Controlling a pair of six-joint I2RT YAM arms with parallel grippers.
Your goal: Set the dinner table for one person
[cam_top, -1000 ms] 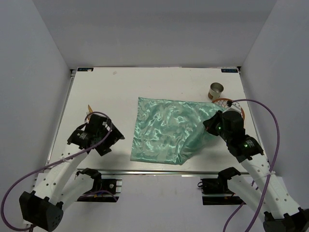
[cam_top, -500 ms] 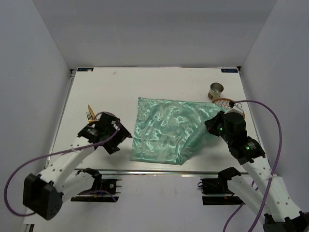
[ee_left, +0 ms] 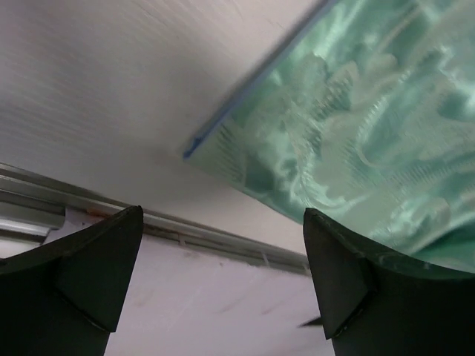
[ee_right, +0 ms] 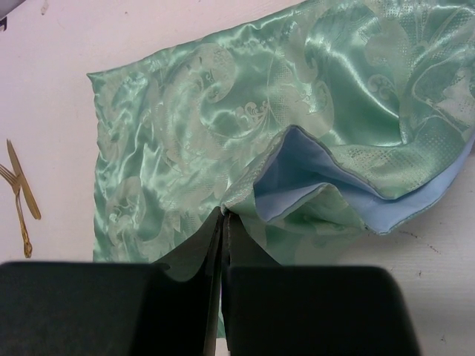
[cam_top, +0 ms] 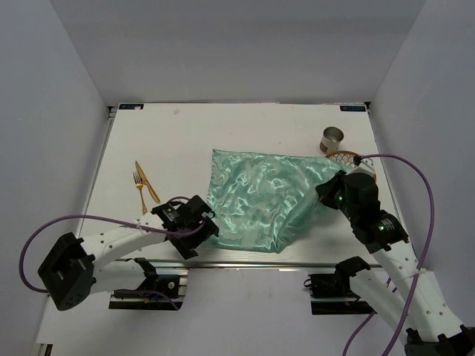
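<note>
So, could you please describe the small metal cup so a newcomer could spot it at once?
Take the white dinner table and look to its far right corner. The small metal cup stands there, just beyond an orange-rimmed patterned dish. It is the only shiny silver cylinder, open at the top.

Here's the tabletop (cam_top: 171, 141): big, white, rectangular, lying flat, and the left wrist view shows a faint fine grain on its surface. A silvery metal rail (cam_top: 245, 261) runs along the near edge from corner to corner. Plain white walls (cam_top: 237, 52) stand at the left, far and right edges. There's a small blue label (cam_top: 128, 107) at the far-left corner, a second label (cam_top: 353, 108) at the far-right corner, and a tiny dark speck (cam_top: 177, 112) close to the far edge, left of the middle.
</note>
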